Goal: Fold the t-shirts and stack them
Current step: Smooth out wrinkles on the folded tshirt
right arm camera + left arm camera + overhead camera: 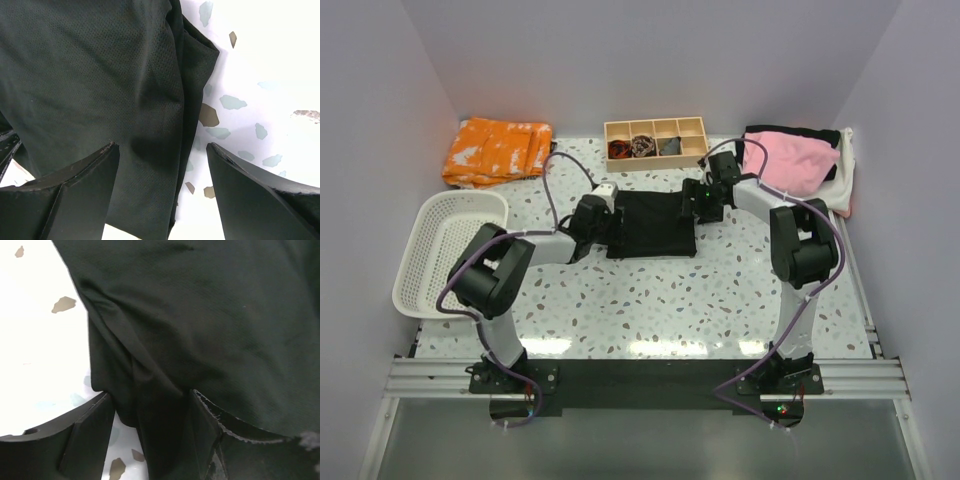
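A black t-shirt (653, 223) lies folded flat in the middle of the table. My left gripper (603, 222) is low at its left edge. In the left wrist view the jaws (150, 396) stand open, with a bunched fold of the black t-shirt (200, 315) between them, not pinched. My right gripper (705, 200) is at the shirt's far right corner. In the right wrist view it (161, 146) is open and straddles the black t-shirt's (90, 75) layered edge. A pink t-shirt (790, 160) lies on black and white ones at the back right.
A white plastic basket (415, 270) stands at the left edge. An orange patterned cloth (495, 150) lies at the back left. A wooden tray (655, 126) with small dark rolled pieces sits at the back centre. Walls close in on three sides.
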Available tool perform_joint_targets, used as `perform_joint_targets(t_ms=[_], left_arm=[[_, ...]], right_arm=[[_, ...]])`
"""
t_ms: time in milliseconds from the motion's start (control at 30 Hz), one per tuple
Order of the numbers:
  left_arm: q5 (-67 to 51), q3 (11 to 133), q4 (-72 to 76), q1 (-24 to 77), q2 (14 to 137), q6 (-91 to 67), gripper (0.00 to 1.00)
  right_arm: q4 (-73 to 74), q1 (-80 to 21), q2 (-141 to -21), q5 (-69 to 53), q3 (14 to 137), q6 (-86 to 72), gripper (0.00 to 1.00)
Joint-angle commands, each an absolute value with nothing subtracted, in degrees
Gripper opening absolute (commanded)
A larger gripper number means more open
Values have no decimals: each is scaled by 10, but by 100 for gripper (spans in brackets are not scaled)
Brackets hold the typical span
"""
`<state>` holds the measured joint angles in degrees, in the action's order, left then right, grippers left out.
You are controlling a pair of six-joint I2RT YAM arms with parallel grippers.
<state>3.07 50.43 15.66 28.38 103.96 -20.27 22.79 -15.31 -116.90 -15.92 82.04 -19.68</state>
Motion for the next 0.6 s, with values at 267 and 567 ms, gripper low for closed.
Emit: perform_joint_targets(t_ms=[267,567], left_arm=[[-119,416,337,265,989,-281,0],[-129,369,348,220,953,-301,23]], right_arm=[[208,-144,-1201,-210,815,-207,74],[195,-138,-1186,-200,800,-211,74]])
